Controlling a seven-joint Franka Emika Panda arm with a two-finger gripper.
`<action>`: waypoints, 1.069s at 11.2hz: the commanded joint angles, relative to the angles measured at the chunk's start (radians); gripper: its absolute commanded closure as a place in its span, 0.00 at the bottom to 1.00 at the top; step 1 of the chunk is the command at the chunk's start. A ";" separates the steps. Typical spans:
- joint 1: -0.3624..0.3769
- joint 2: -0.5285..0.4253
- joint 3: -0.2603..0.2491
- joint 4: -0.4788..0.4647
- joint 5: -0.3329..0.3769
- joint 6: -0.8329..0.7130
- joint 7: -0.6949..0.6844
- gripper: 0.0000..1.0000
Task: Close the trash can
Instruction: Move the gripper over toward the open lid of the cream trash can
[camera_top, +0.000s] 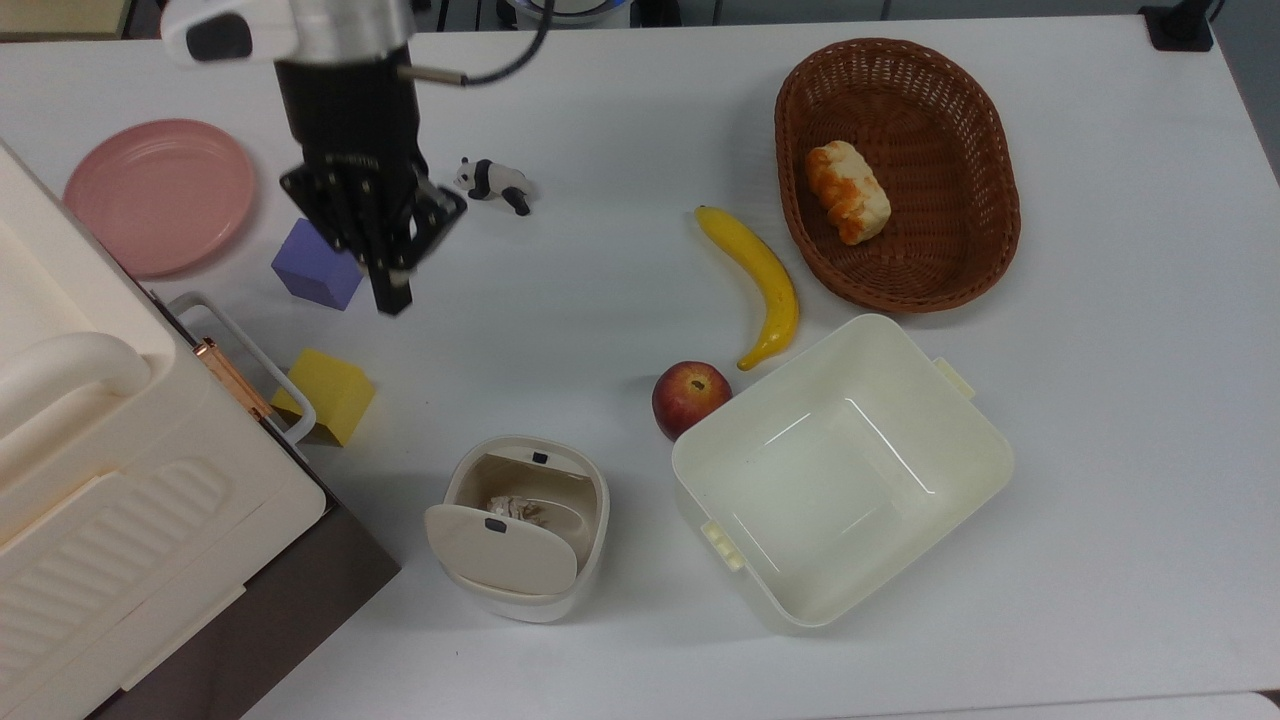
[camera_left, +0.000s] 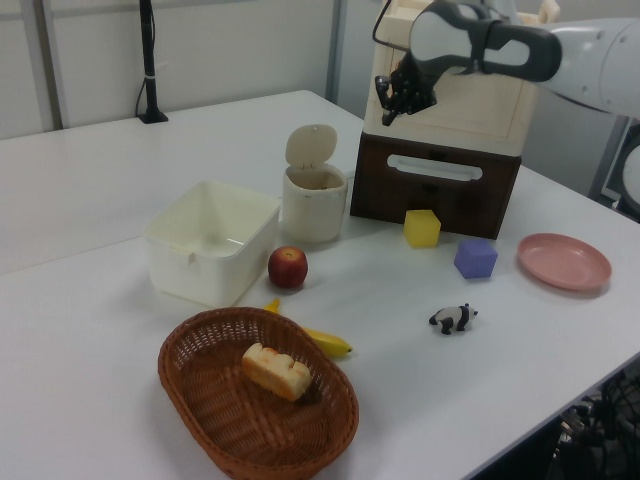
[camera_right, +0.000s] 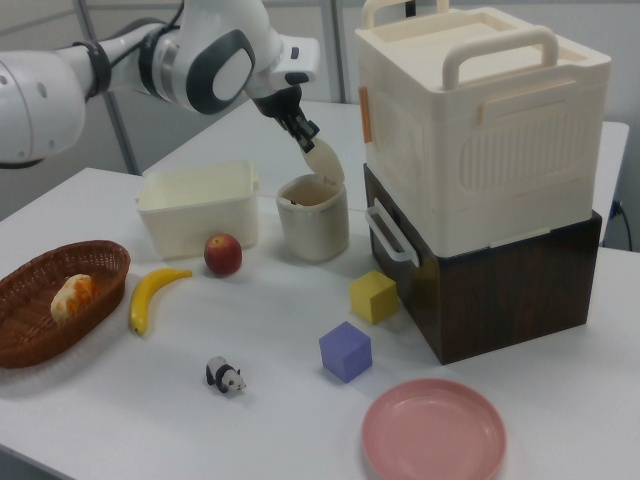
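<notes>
The trash can (camera_top: 527, 600) is a small cream bin at the lower middle of the top view, with crumpled paper (camera_top: 515, 507) inside. Its beige lid (camera_top: 500, 550) stands raised on its hinge, as the left view (camera_left: 310, 146) and right view (camera_right: 326, 160) both show. My gripper (camera_top: 391, 292) hangs high in the air, shut and holding nothing. In the top view it appears beside the purple cube. In the right view my gripper (camera_right: 307, 138) sits just above and left of the lid's top edge. The left view puts my gripper (camera_left: 386, 112) up and to the right of the lid.
A large cream tub (camera_top: 985, 440) and an apple (camera_top: 690, 398) sit at the top view's right of the bin. A tall cream appliance (camera_top: 100, 480) stands at the top view's left. A yellow cube (camera_top: 330, 395), purple cube (camera_top: 310, 272), panda (camera_top: 492, 183), pink plate (camera_top: 160, 195), banana (camera_top: 760, 280) and basket (camera_top: 900, 270) lie farther off.
</notes>
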 joint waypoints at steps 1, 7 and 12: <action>0.006 0.071 0.015 0.045 0.020 0.103 0.006 0.97; 0.006 0.109 0.047 0.149 0.022 0.107 -0.239 0.97; 0.010 0.198 0.044 0.189 0.017 0.333 -0.313 0.97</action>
